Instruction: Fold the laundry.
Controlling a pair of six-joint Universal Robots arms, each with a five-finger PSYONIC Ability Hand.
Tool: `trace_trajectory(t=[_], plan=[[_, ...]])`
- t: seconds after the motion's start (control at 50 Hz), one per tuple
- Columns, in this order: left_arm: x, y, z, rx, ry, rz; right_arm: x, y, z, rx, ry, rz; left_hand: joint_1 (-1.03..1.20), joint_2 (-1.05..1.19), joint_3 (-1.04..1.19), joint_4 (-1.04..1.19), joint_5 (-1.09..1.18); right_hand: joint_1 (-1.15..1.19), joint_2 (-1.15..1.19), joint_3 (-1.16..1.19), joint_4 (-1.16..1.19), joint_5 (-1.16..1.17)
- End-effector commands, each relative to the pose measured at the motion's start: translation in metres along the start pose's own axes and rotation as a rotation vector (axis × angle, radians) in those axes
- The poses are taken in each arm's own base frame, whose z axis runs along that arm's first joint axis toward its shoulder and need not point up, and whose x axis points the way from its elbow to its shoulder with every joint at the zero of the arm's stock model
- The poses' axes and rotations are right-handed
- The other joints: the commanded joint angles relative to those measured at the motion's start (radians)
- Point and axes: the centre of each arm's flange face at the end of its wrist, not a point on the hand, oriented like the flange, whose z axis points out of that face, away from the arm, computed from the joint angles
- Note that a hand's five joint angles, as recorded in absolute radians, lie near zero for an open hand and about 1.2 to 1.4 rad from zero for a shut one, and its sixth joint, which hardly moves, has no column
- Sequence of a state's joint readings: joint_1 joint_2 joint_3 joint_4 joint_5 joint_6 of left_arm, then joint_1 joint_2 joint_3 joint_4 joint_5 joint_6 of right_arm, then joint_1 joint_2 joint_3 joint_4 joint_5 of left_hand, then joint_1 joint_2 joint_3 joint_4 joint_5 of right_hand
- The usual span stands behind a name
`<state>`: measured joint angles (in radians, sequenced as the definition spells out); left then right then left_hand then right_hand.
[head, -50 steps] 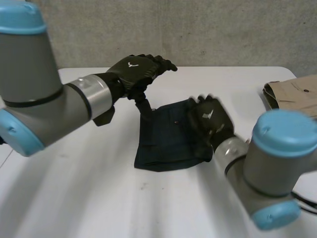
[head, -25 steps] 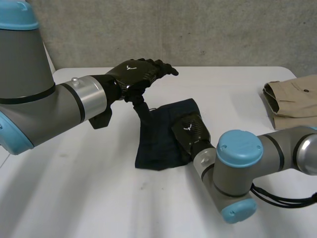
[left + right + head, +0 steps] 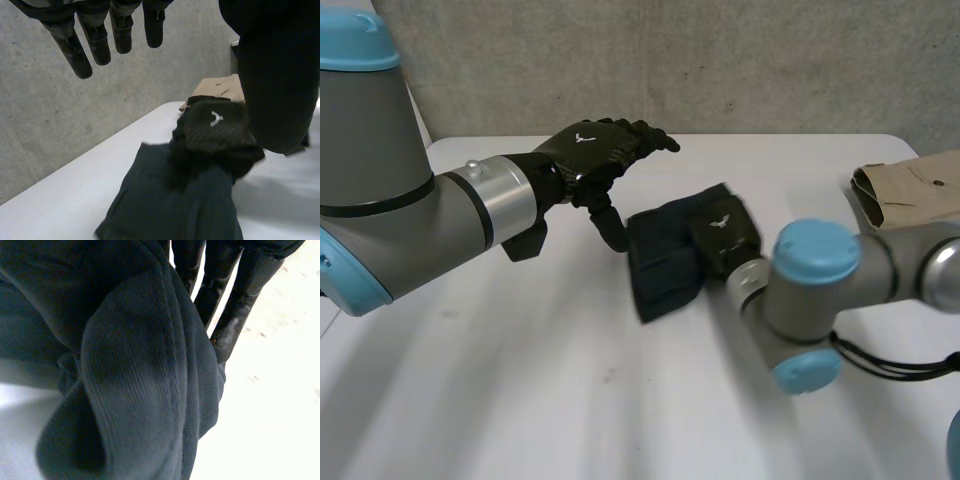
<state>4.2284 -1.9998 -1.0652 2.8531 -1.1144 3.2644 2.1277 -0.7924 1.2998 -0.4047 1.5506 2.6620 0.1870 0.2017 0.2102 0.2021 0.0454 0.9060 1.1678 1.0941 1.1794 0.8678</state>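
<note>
A dark navy cloth (image 3: 660, 265) lies bunched in the middle of the white table (image 3: 520, 380). My right hand (image 3: 723, 232) sits on its right edge, curled over a thick fold of it. In the right wrist view that fold (image 3: 130, 370) is gathered against the palm, with the fingers (image 3: 227, 305) reaching past it. The left wrist view has the right hand (image 3: 215, 127) on top of the cloth (image 3: 165, 210). My left hand (image 3: 592, 148) hovers above and left of the cloth, open. Its fingers (image 3: 82, 55) are straight, and its thumb points down beside the cloth's left edge.
A folded beige garment (image 3: 915, 195) lies at the table's far right edge, also seen behind the right hand as the beige garment (image 3: 220, 89). A grey concrete wall (image 3: 720, 60) stands behind the table. Bare table spreads in front and to the left.
My right hand closed on the cloth's right edge, bunching the cloth narrower. The cloth's left edge has moved right, clear of my left thumb; my left hand stayed put.
</note>
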Motion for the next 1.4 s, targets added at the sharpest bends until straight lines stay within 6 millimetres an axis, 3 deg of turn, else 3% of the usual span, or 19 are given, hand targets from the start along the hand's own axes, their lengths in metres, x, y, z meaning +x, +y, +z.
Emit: trace_trajectory(t=[0.02,0.12,0.22,0.34,0.4,0.42,0.5,0.54,0.62,0.64,0.72,0.78,0.96,1.08,1.24,1.26,1.28,1.3,1.4], plan=[[0.001,-0.004,-0.003,0.010,-0.001,-0.004,0.084,0.026,0.010,-0.071,0.066,-0.064,0.003,-0.012,-0.020,-0.012,-0.030,0.490,0.228,0.302,0.217,0.354],[0.001,-0.003,-0.004,0.006,-0.002,-0.010,0.125,0.041,0.008,-0.048,0.015,-0.177,0.003,-0.012,-0.020,-0.012,-0.030,0.490,0.228,0.302,0.217,0.354],[0.002,0.000,-0.006,-0.005,-0.001,-0.015,0.143,0.046,0.010,0.008,-0.029,-0.227,0.003,-0.012,-0.020,-0.012,-0.030,0.490,0.228,0.302,0.217,0.354],[0.003,0.002,-0.006,-0.010,-0.001,-0.017,0.172,0.025,0.027,0.146,-0.003,-0.256,0.003,-0.012,-0.020,-0.012,-0.030,0.490,0.228,0.302,0.217,0.354],[0.003,0.001,-0.006,-0.008,-0.001,-0.017,0.203,0.005,0.039,0.226,0.076,-0.242,0.003,-0.012,-0.020,-0.012,-0.030,0.490,0.228,0.302,0.217,0.354],[0.003,0.001,-0.006,-0.008,-0.002,-0.016,0.225,-0.006,0.043,0.280,0.126,-0.227,0.006,-0.009,-0.017,-0.009,-0.027,0.490,0.228,0.302,0.217,0.354],[0.003,0.000,-0.007,-0.006,-0.003,-0.015,0.275,-0.034,0.047,0.423,0.224,-0.186,0.006,-0.009,-0.017,-0.009,-0.027,0.490,0.228,0.302,0.217,0.354],[0.003,-0.001,-0.007,-0.002,-0.003,-0.015,0.291,-0.041,0.048,0.475,0.245,-0.164,0.006,-0.009,-0.017,-0.009,-0.027,0.490,0.228,0.302,0.217,0.354],[0.003,-0.006,-0.009,0.011,-0.004,-0.019,0.331,-0.042,0.046,0.543,0.299,-0.127,0.006,-0.009,-0.017,-0.009,-0.027,0.490,0.228,0.302,0.217,0.354],[0.003,-0.006,-0.009,0.012,-0.004,-0.025,0.346,-0.037,0.043,0.547,0.319,-0.126,0.006,-0.009,-0.017,-0.009,-0.027,0.490,0.228,0.302,0.217,0.354],[0.004,-0.005,-0.009,0.011,-0.001,-0.045,0.369,-0.015,0.037,0.521,0.318,-0.129,0.006,-0.009,-0.017,-0.009,-0.027,0.490,0.228,0.302,0.217,0.354],[0.004,-0.003,-0.008,0.006,-0.001,-0.051,0.377,0.010,0.034,0.479,0.286,-0.122,0.006,-0.009,-0.017,-0.009,-0.027,0.490,0.228,0.302,0.217,0.354],[0.004,0.001,-0.007,-0.005,0.002,-0.058,0.388,0.116,0.002,0.296,0.146,-0.032,0.006,-0.009,-0.017,-0.009,-0.027,0.490,0.228,0.302,0.217,0.354],[0.004,0.006,-0.005,-0.018,0.003,-0.065,0.397,0.158,-0.019,0.228,0.132,0.022,0.006,-0.009,-0.017,-0.009,-0.027,0.490,0.228,0.302,0.217,0.354],[0.004,0.005,-0.005,-0.010,0.001,-0.060,0.396,0.168,-0.032,0.203,0.105,0.057,0.006,-0.009,-0.017,-0.009,-0.027,0.490,0.228,0.302,0.217,0.354],[0.004,0.005,-0.005,-0.010,0.001,-0.061,0.395,0.168,-0.033,0.192,0.112,0.077,0.003,-0.012,-0.020,-0.012,-0.030,-0.151,-0.413,-0.339,-0.424,-0.287],[0.004,0.005,-0.005,-0.010,0.001,-0.060,0.394,0.167,-0.034,0.186,0.115,0.091,0.006,-0.009,-0.017,-0.009,-0.027,-0.588,-0.849,-0.776,-0.861,-0.724],[0.004,0.004,-0.006,-0.010,0.001,-0.061,0.394,0.162,-0.035,0.180,0.124,0.099,0.006,-0.009,-0.017,-0.009,-0.027,-0.732,-0.993,-0.920,-1.005,-0.868],[0.005,0.003,-0.007,-0.007,0.002,-0.058,0.409,0.120,-0.047,0.120,0.231,0.147,0.003,-0.012,-0.020,-0.012,-0.030,-0.732,-0.993,-0.920,-1.005,-0.868]])
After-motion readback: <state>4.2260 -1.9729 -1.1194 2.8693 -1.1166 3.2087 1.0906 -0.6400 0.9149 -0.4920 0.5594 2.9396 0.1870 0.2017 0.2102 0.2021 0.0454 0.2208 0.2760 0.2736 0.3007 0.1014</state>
